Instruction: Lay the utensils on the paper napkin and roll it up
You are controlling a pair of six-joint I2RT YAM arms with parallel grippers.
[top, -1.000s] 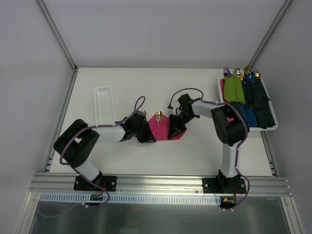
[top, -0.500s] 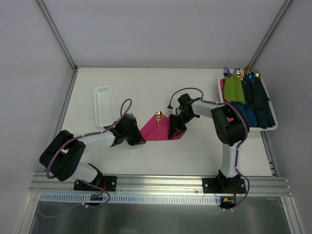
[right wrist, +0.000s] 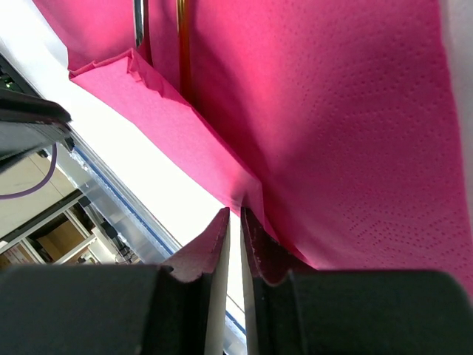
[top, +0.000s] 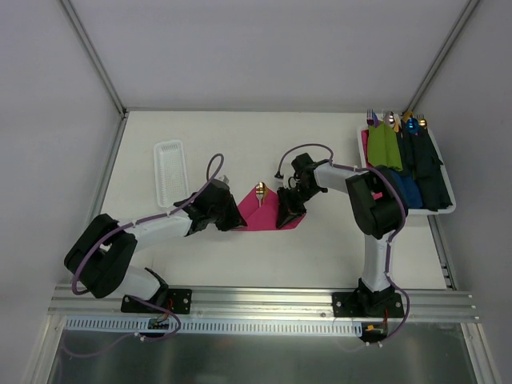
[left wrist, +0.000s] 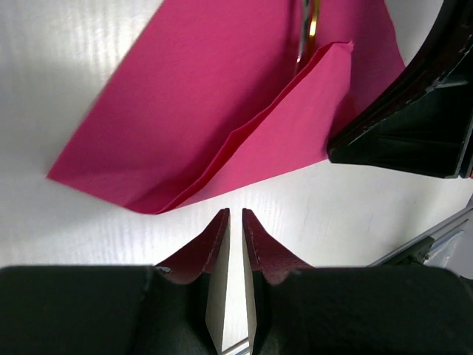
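Two narrow-jawed grippers: our left gripper (left wrist: 235, 214) beside the paper napkin (left wrist: 222, 96), right gripper (right wrist: 233, 213) at its fold. We judge it limp, tearable: pinch the fold beside the utensils (right wrist: 182, 52).

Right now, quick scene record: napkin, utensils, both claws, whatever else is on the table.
paper napkin: flat on table, one flap folded over
utensils: one silver, one gold, on napkin, head past its far edge
left claw: closed, empty, just short of napkin
right claw: closed, tips at folded edge; pinch unclear
white basket: left, apart
tray: far right, holds napkin rolls
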